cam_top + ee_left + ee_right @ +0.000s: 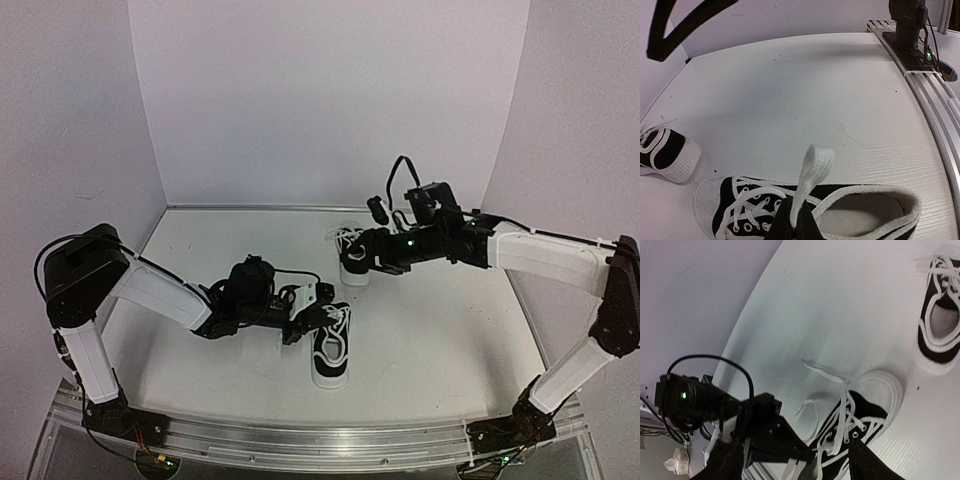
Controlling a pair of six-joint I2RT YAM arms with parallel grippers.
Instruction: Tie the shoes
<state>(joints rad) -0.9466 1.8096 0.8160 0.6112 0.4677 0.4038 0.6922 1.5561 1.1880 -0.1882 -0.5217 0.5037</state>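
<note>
Two black shoes with white toe caps and white laces lie on the white table. The near shoe [332, 352] [860, 207] [867, 412] has my left gripper [306, 318] [793, 220] [771, 434] over its tongue, shut on a loop of its white lace [814, 170] that stands up from the jaws. The far shoe [352, 272] [665, 152] [939, 332] lies apart, its laces loose. My right gripper [362, 252] [796, 449] hangs open above the table and holds nothing. In the right wrist view its dark fingers frame the near shoe and the left gripper.
The table [440, 320] is walled in white at the back and both sides. An aluminium rail [330, 440] [935, 100] runs along the near edge with both arm bases on it. A black cable [720, 365] loops by the left arm.
</note>
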